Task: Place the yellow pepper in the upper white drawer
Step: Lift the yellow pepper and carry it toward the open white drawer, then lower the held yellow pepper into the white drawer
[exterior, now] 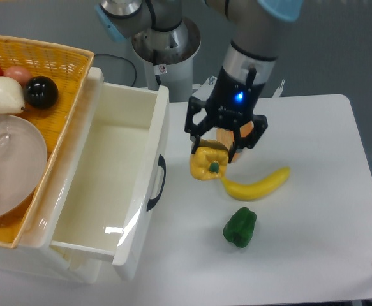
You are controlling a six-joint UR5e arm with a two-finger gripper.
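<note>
Camera: yellow pepper [208, 164] held clear of banana, green pepper [240, 227] near

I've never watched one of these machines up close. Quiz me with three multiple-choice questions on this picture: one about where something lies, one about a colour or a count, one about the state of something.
1. Where does the banana lie?
A. in the wicker basket
B. on the table, near the green pepper
C. inside the drawer

2. How many peppers are on the table?
A. one
B. two
C. three

3. What state is the upper white drawer in?
A. pulled open, nothing visible inside
B. shut
C. open and full of fruit

Answers:
1 B: it lies on the white tabletop, right of the yellow pepper and above the green pepper.
2 A: just the green one; the yellow one is held in the gripper.
3 A: its bare white interior shows.
</note>
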